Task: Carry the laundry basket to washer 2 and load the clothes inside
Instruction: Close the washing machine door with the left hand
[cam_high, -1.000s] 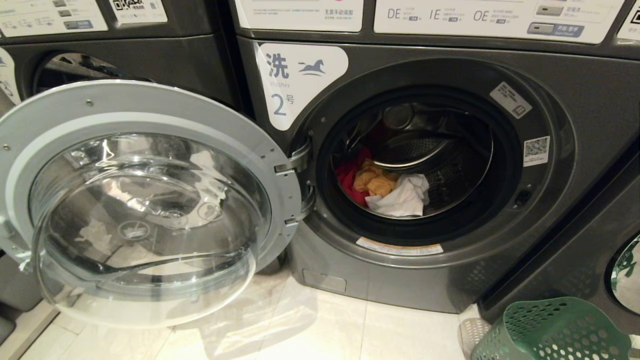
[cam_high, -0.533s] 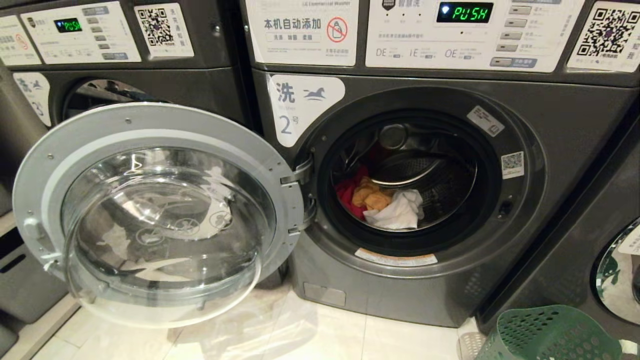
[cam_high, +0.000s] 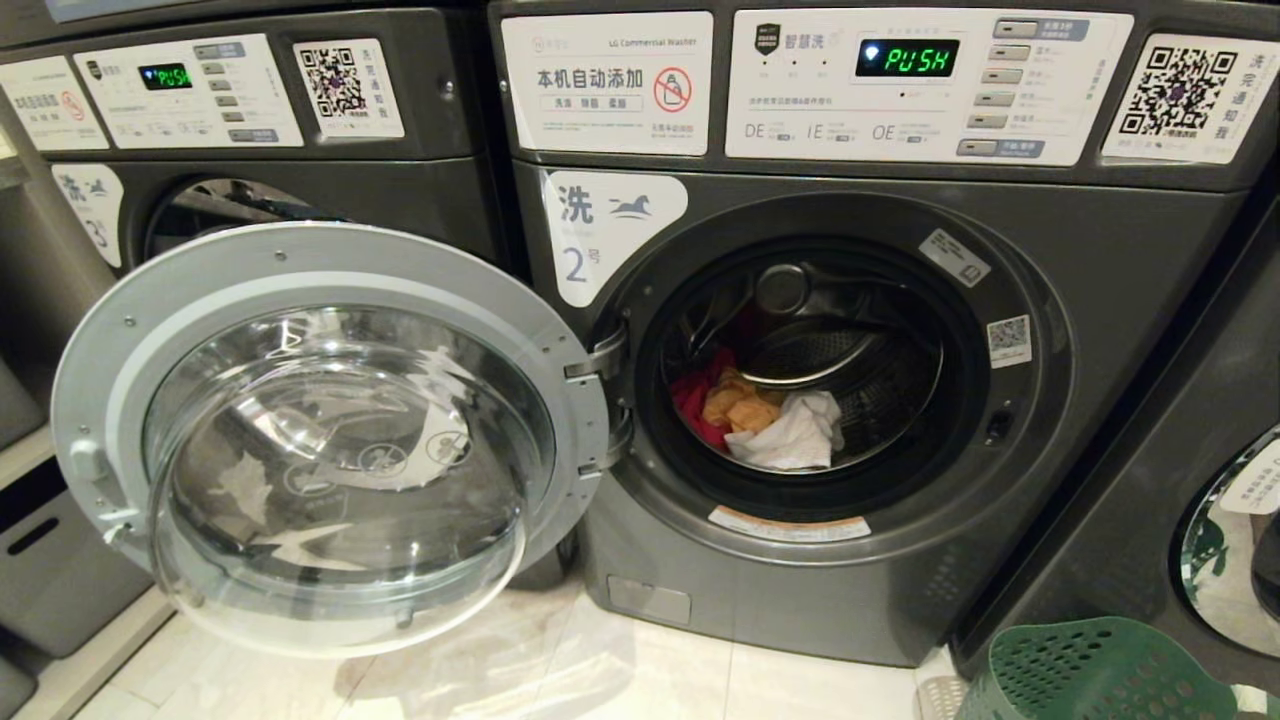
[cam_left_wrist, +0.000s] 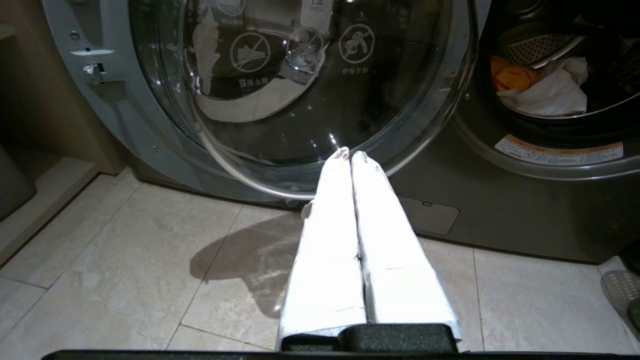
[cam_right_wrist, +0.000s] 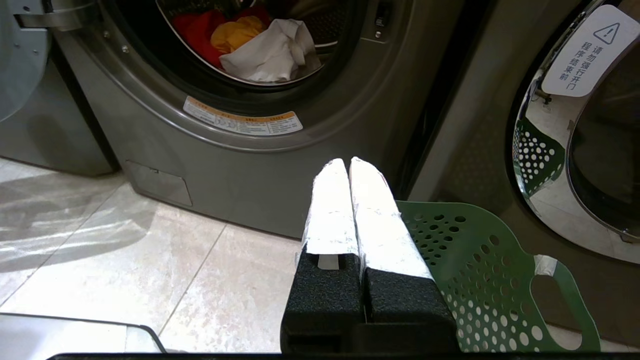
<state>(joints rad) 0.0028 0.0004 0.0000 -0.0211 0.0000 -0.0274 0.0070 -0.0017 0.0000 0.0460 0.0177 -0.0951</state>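
Washer 2 (cam_high: 1100, 330), dark grey with a white label bearing a 2, has its round glass door (cam_high: 330, 440) swung wide open to the left. The clothes (cam_high: 765, 420), one red, one orange, one white, lie inside its drum, also seen as the clothes (cam_right_wrist: 255, 42) in the right wrist view. The green laundry basket (cam_high: 1090, 675) stands on the floor at the lower right, in front of the neighbouring machine. My left gripper (cam_left_wrist: 349, 154) is shut and empty, low before the open door. My right gripper (cam_right_wrist: 348, 162) is shut and empty, just beside the laundry basket (cam_right_wrist: 480, 260).
Another washer (cam_high: 300, 170) stands left of washer 2, partly behind the open door. A third machine with a chrome-ringed door (cam_high: 1225, 545) stands at the right. Pale floor tiles (cam_high: 650, 670) run in front. A grey bin (cam_high: 50, 570) sits at the far left.
The whole head view has shifted downward in the picture, bringing the control panels and the green display into sight; the camera has tilted up. The washer, clothes and basket have not moved.
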